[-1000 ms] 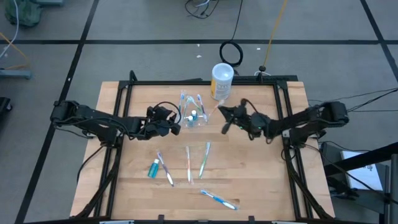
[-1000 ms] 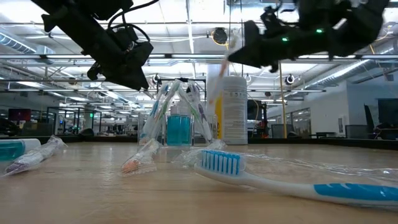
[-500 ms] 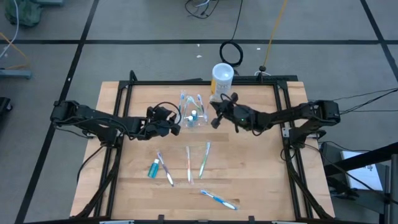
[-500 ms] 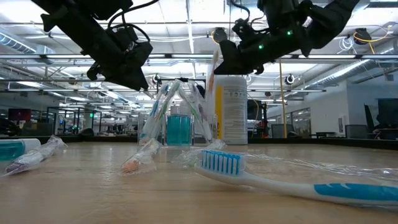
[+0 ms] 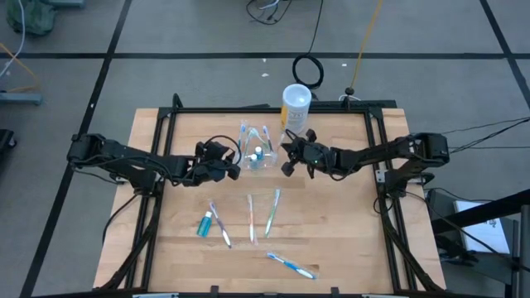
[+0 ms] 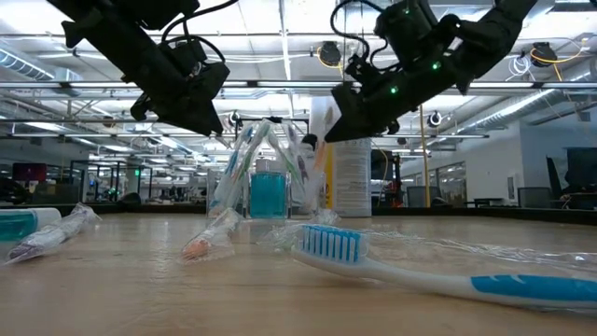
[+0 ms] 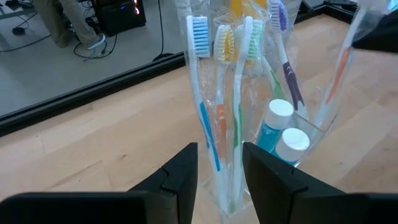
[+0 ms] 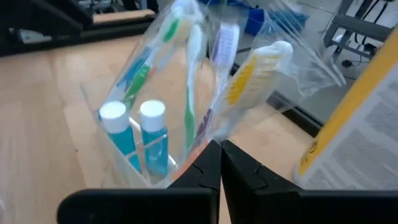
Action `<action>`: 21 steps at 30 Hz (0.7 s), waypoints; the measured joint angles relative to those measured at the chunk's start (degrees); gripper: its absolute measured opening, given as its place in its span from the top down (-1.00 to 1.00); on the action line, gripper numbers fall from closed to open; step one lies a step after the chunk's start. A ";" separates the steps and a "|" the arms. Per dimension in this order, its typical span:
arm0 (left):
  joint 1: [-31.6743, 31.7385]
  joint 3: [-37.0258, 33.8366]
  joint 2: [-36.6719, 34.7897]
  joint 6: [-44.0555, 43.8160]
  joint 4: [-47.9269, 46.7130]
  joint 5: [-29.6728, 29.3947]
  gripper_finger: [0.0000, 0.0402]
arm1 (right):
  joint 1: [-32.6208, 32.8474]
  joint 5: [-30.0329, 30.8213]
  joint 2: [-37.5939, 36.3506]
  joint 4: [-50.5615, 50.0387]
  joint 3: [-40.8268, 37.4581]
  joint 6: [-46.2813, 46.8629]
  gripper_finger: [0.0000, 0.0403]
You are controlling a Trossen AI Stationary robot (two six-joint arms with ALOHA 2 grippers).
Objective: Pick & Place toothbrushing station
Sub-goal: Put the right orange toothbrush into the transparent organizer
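- A clear plastic holder (image 5: 257,156) stands on the wooden worktop (image 5: 348,240) toward its far edge, between the two arms, packed with wrapped toothbrushes (image 7: 200,74) that lean outward above it.
- Two small teal tubes (image 8: 134,134) with white caps stand upright inside the holder beside the brush handles.
- The left gripper (image 5: 233,171) hangs just left of the holder, its fingers parted and holding nothing; the wrist view looks between them at the bundle of brushes.
- The right gripper (image 5: 286,153) sits just right of the holder, above the worktop, fingers clenched together. A wrapped toothbrush with a yellow-orange handle (image 8: 252,68) rises just past the fingertips, but whether it is pinched between them cannot be told.
- A tall white canister (image 5: 296,108) with a yellowish label stands at the far edge, just behind the right gripper.
- Nearer the middle of the worktop lie loose items: a teal tube (image 5: 204,224) to the left, a white toothbrush (image 5: 221,227) just beside it, a pink toothbrush (image 5: 252,218) and a green toothbrush (image 5: 272,213) side by side.
- A blue toothbrush (image 5: 291,265) lies closest to the near edge, well apart from the holder; the low view shows its bristles pointing up inside clear wrapping.
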 joint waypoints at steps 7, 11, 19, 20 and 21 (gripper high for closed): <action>0.00 0.00 0.00 0.05 0.09 0.00 0.33 | -0.08 0.26 8.60 11.18 -0.02 -6.93 1.00; 0.00 0.00 0.00 0.24 0.04 0.00 0.33 | 0.09 0.21 11.29 16.82 0.00 -12.88 0.99; 0.00 0.00 0.00 0.20 0.04 0.12 0.33 | 0.11 -0.04 10.65 17.69 -0.07 -17.39 0.73; 0.00 0.00 0.00 0.20 0.05 0.13 0.33 | 0.16 -0.07 10.41 17.70 -0.07 -17.90 0.69; 0.00 0.00 0.00 0.20 0.07 0.22 0.33 | 0.28 -0.09 10.23 17.92 -0.07 -18.28 0.65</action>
